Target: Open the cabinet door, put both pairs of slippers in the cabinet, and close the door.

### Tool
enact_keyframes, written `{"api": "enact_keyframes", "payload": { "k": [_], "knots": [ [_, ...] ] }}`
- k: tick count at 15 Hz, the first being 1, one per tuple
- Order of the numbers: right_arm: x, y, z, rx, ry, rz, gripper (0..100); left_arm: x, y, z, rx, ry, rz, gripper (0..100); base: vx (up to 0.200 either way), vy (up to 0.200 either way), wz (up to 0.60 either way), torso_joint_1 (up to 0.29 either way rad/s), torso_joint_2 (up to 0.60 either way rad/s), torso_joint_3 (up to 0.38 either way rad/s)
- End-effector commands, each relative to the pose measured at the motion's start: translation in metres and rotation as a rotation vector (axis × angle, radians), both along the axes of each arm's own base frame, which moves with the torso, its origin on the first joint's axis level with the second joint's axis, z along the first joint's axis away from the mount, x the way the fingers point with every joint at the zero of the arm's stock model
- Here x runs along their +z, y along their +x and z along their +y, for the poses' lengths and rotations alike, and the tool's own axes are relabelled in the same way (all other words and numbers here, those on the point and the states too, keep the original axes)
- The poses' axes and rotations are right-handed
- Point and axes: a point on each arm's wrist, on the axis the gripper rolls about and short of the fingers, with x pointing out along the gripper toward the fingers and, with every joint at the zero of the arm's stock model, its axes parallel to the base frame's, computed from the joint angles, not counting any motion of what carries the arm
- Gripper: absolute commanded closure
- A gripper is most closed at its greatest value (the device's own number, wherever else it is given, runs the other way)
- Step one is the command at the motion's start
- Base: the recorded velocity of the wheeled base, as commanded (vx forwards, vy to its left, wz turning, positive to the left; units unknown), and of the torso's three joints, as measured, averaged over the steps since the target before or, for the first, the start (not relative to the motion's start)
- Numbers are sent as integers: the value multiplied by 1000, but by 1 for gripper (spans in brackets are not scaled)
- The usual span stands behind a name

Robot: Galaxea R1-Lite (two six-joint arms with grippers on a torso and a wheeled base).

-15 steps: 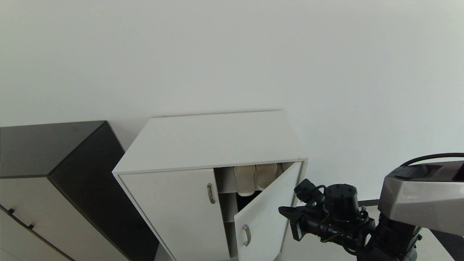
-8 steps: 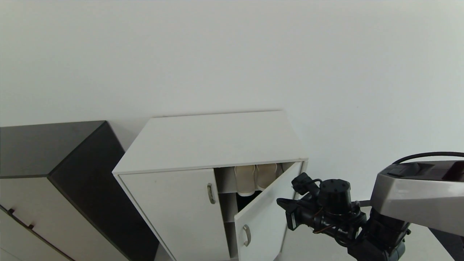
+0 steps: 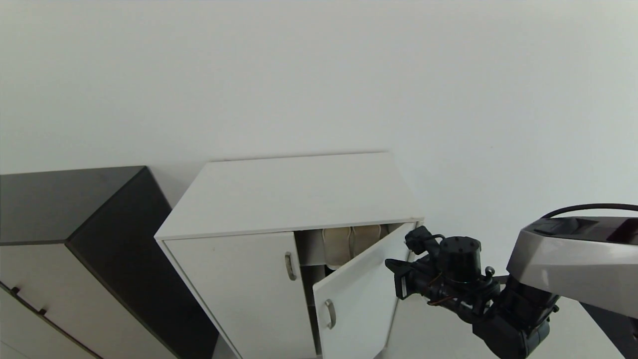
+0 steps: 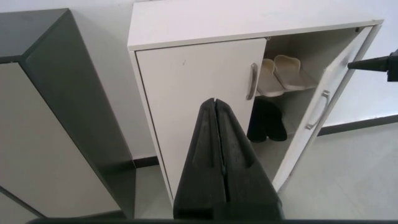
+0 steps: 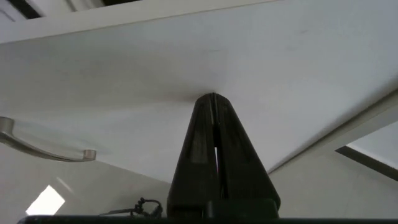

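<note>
- Head view: the right door (image 3: 354, 294) of the white cabinet (image 3: 299, 189) has swung nearer shut, with the right gripper (image 5: 213, 99) following it
- White wall (image 3: 319, 75) behind, dark cabinet (image 3: 114, 234) alongside
- Right gripper clenched, its tip touching the door's outer face; left gripper (image 4: 215, 106) clenched, well back
- Beige slippers (image 4: 283, 71) lie on the upper shelf, black slippers (image 4: 267, 121) below

Over on the left there's a dark-topped unit (image 3: 75, 209) with a pale front and a small dark handle (image 3: 28, 301), backed against a plain white wall (image 3: 319, 75). Light floor (image 4: 348, 180), with a dark baseboard (image 4: 367, 123) along the far wall.
</note>
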Motion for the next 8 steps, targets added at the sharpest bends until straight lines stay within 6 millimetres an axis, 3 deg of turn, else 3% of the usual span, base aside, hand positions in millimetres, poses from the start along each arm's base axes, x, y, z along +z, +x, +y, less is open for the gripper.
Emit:
{"api": "enact_keyframes", "payload": {
  "k": [1, 8],
  "knots": [
    [5, 8, 3, -42, 23, -2, 100, 0, 0, 0, 1, 0, 0, 100, 0, 0, 0, 0, 0, 0],
    [7, 21, -7, -90, 40, -8, 100, 0, 0, 0, -1, 0, 0, 100, 0, 0, 0, 0, 0, 0]
  ]
}}
